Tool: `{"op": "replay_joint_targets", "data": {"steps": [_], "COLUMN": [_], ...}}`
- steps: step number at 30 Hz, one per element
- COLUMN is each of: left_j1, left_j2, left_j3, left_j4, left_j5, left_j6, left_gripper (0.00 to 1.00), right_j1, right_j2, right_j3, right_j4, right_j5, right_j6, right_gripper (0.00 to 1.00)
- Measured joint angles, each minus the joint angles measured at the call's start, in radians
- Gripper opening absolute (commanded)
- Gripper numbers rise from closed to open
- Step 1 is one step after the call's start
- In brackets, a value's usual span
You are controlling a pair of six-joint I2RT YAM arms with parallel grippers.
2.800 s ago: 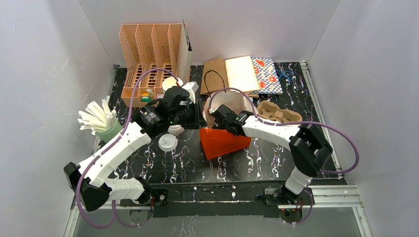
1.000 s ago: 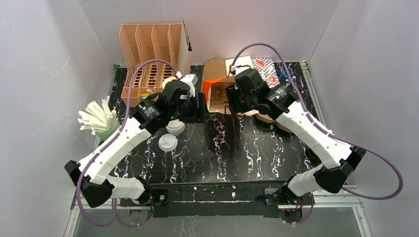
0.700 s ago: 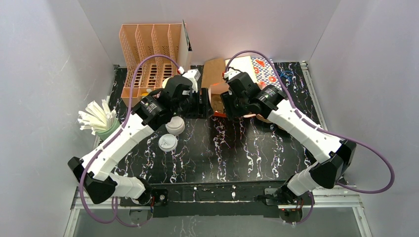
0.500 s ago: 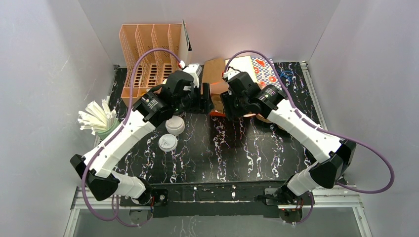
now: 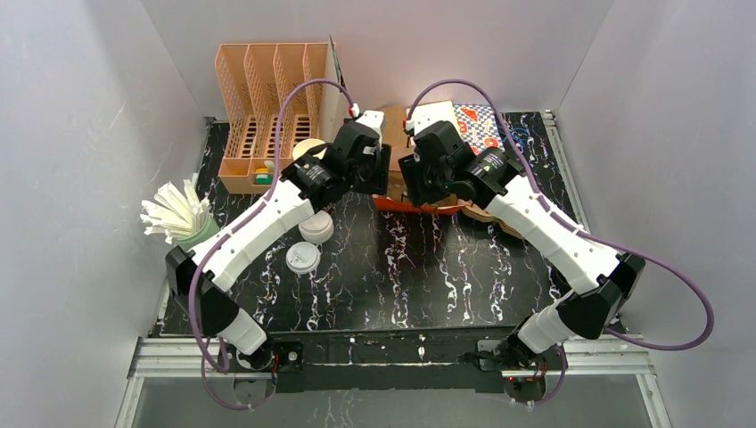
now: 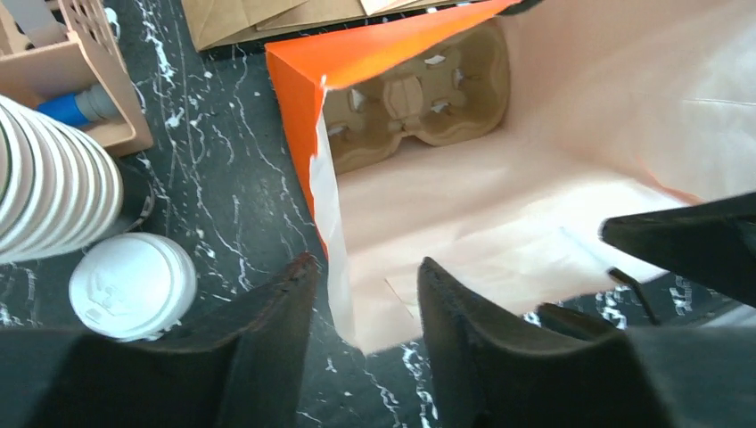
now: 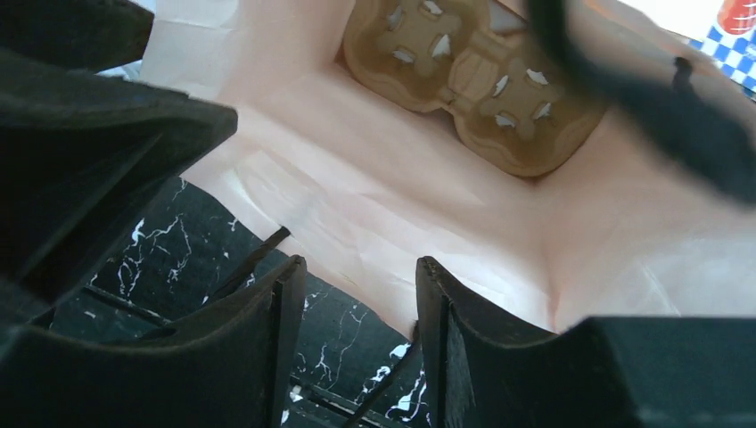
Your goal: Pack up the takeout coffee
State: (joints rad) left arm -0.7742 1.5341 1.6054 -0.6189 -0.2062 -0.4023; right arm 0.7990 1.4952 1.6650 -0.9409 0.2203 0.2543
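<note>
An orange paper bag [image 5: 419, 206] lies open at the table's middle back, with a cardboard cup carrier [image 6: 419, 98] on its floor. My left gripper [image 6: 367, 263] is open, one finger on each side of the bag's left wall [image 6: 334, 223], not pinching it. My right gripper [image 7: 360, 263] is open over the bag's near rim [image 7: 374, 160], with the carrier [image 7: 481, 71] below. From above both grippers [image 5: 379, 174] [image 5: 412, 183] meet over the bag's mouth. A stack of white lids lies left of the bag.
A loose white lid [image 5: 302, 258] lies nearer the front. A stack of white cups [image 6: 53, 196] and a peach rack [image 5: 267, 98] stand at the back left. A green holder of white sticks [image 5: 178, 218] is far left. Flat brown bags [image 5: 388, 125] and another carrier [image 5: 504, 214] lie behind and right.
The orange bag, lying on its side earlier, now lies farther back. My left gripper has swung right onto its rim and its jaws have widened. My right gripper has risen at the bag.
</note>
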Motion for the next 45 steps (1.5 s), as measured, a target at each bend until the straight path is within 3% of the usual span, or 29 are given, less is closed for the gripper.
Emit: {"op": "replay_joint_targets", "data": {"steps": [4,5,16,24,31,37,40,45], "left_j1": [0.000,0.000,0.000,0.001,0.018,0.029,0.029,0.029], "left_j2": [0.055,0.066,0.135,0.132,0.086,0.018,-0.029,-0.057], "left_j3": [0.028,0.035,0.219,0.229,0.134,0.062,0.019,0.006], "left_j4": [0.023,0.027,-0.128,-0.195,-0.157,-0.109,-0.085,-0.064], "left_j5": [-0.025,-0.027,-0.026,0.008,0.077,0.113,0.124,0.127], "left_j6": [0.023,0.025,0.016,-0.030,-0.094,-0.149,-0.174,-0.192], "left_gripper": [0.02,0.00,0.00,0.00,0.00,0.13,0.22,0.47], "right_j1": [0.000,0.000,0.000,-0.002,-0.088,-0.290,-0.308,-0.316], "right_j2": [0.000,0.000,-0.124,-0.213,-0.090,-0.034,-0.009,0.072], "right_j3": [0.010,0.011,-0.001,0.006,0.108,0.104,0.106,0.127], "right_j4": [0.002,0.004,0.131,0.168,0.027,-0.003,0.000,0.004], "right_j5": [0.066,0.093,0.320,0.462,0.383,0.178,0.115,0.079], "right_j6": [-0.004,-0.005,-0.048,-0.062,-0.025,-0.011,-0.003,0.002], "right_gripper": [0.60,0.62,0.94,0.90,0.77,0.60,0.54,0.49]}}
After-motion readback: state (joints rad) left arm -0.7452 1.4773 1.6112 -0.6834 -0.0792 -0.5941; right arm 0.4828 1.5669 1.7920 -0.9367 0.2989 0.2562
